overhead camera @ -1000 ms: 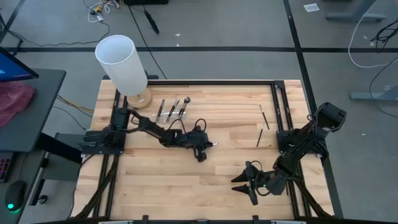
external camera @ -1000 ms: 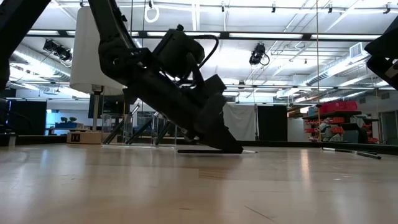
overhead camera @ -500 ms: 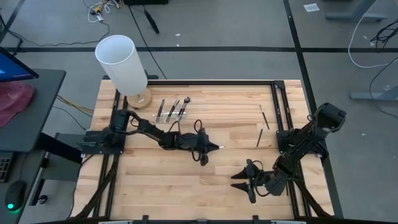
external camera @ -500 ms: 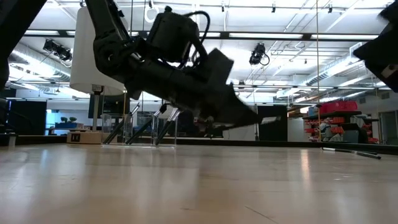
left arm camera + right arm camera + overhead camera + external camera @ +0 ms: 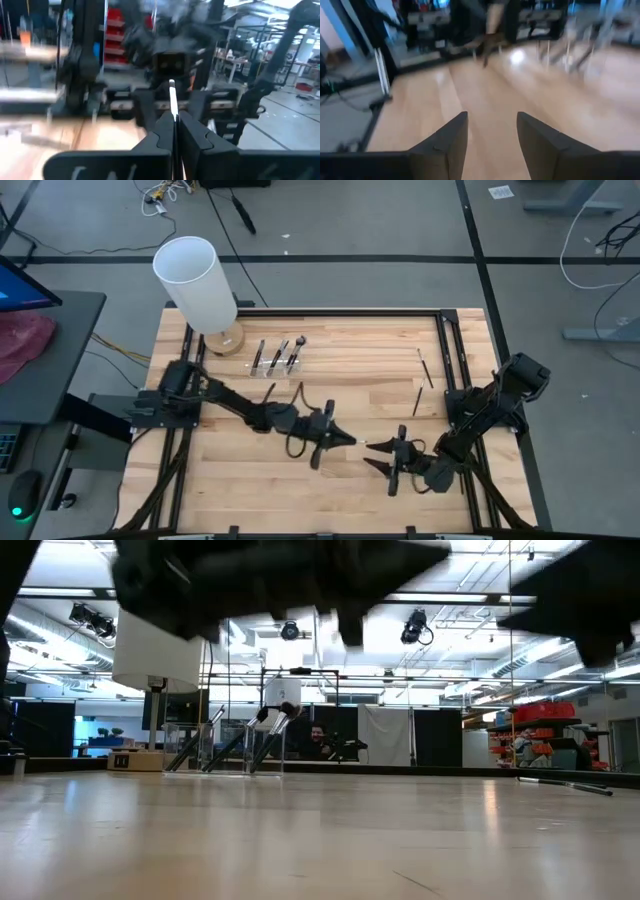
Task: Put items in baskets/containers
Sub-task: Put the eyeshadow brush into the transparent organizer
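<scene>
Left gripper (image 5: 345, 441) is over the table's (image 5: 240, 480) middle, raised off the surface, its fingers (image 5: 162, 135) pinched tight on a thin makeup brush (image 5: 173, 102) whose pale tip projects forward between them. Right gripper (image 5: 372, 461) sits just beside it, facing it, fingers (image 5: 447, 137) spread wide with nothing between them. Clear holder (image 5: 276, 366) stands near the white cylinder (image 5: 196, 283); three brushes (image 5: 280, 353) lean in it. Two loose brushes (image 5: 422, 382) lie on the wood near the table's right rail. No legible labels or writing observed.
</scene>
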